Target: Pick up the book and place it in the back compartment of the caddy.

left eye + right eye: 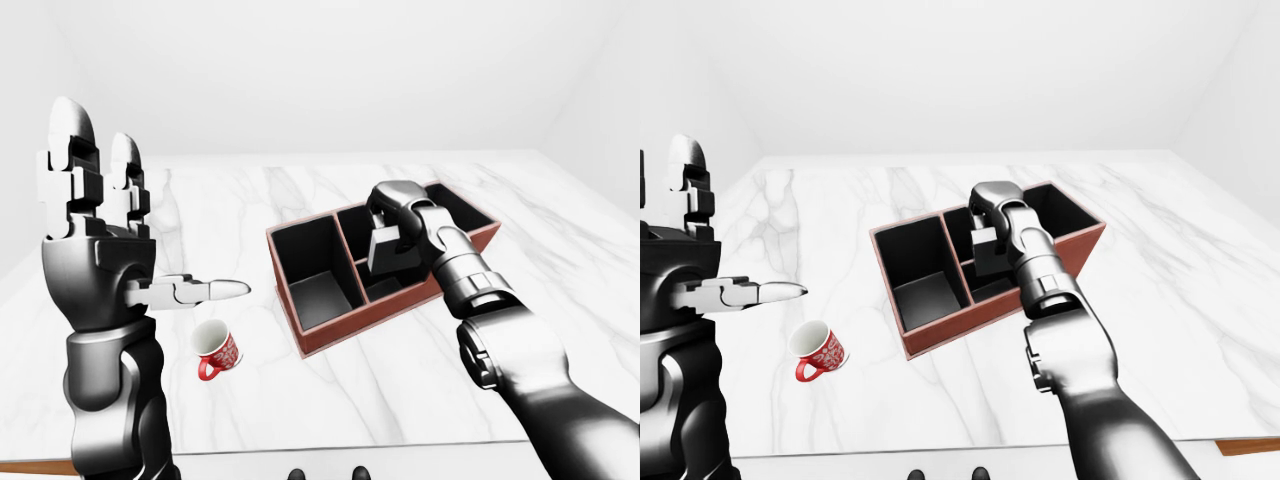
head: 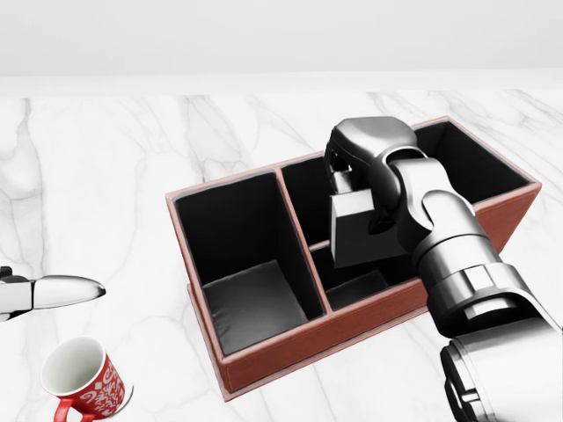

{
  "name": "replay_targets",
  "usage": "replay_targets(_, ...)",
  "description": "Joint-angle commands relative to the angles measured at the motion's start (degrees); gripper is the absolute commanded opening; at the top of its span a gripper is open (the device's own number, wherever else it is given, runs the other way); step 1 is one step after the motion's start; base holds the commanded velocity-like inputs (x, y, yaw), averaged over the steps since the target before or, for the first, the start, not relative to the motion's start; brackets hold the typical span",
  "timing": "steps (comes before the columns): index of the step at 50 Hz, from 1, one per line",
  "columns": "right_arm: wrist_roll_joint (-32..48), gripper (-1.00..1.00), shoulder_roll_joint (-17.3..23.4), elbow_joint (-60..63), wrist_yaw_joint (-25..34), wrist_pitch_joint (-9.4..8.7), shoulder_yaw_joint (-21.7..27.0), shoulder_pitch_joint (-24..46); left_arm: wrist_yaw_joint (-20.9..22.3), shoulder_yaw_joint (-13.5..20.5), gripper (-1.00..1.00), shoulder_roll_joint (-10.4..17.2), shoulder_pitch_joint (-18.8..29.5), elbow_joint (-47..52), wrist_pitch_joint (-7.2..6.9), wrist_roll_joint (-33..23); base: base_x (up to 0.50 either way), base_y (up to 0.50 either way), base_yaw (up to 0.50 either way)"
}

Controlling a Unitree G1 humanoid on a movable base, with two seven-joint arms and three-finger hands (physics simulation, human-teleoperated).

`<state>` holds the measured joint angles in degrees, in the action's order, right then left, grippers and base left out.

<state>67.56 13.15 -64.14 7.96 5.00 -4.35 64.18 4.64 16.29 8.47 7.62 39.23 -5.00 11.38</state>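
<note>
Right hand (image 2: 361,189) clamped on dark book (image 2: 361,230), held upright over caddy (image 2: 290,347), above middle divider. Pick-up done; lowering into rear compartment and release remain. Left hand (image 1: 95,225) raised, fingers spread, empty. Mug (image 1: 217,349) near caddy.

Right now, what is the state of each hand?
Left hand: open, raised, holding nothing.
Right hand: over the caddy; it is closed and holds a dark book.

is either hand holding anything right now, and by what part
Yes. The right hand is over the caddy, its fingers clamped on a dark book. The left hand is raised, open and empty.
</note>
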Motion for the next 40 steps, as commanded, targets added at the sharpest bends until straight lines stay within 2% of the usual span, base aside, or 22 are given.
replay_targets(1,0.9,-1.0,-0.2,-1.0,-2.8,0.0,-0.2,0.3,-0.1,0.0,1.0,0.1,0.0,-0.1,0.0,0.0,0.0,0.0,0.0)
replay_targets(40,1.5,-1.0,-1.5,-3.7,-7.3,0.0,-0.8,-0.2,-0.2,0.0,1.0,0.1,0.2,-0.3,0.0,0.0,0.0,0.0,0.0)
